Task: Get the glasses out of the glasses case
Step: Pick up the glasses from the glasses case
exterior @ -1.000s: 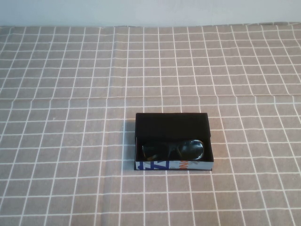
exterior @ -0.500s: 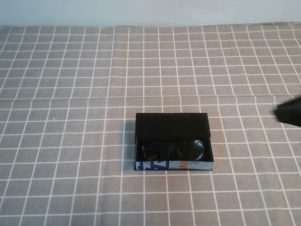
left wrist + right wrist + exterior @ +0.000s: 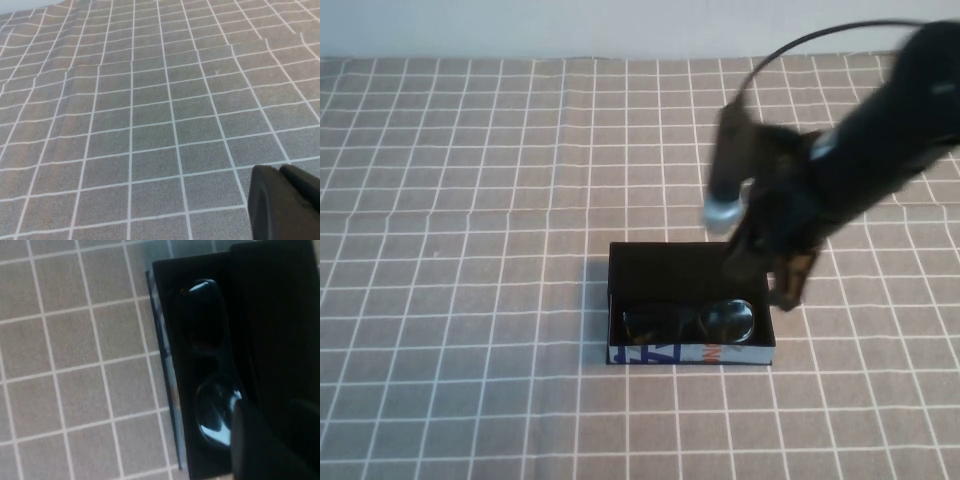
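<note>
The glasses case [image 3: 660, 353], a black open box with a printed front, lies at the table's middle. The black glasses [image 3: 688, 320] lie inside along its front wall. My right gripper [image 3: 762, 278] hangs over the case's right end, fingers apart and holding nothing. In the right wrist view the glasses [image 3: 205, 330] lie in the case [image 3: 270, 315], and my right gripper [image 3: 280, 440] is still well above the case. My left gripper [image 3: 281, 172] shows only in the left wrist view, shut and empty over bare cloth.
A grey checked tablecloth [image 3: 470, 300] covers the whole table, with a fold line across its middle. A pale wall runs along the far edge. The right arm and its cable [image 3: 880, 130] cross the right rear of the table.
My right arm has swept in from the right edge and now stands over the case's right end. The case and glasses have not moved.
</note>
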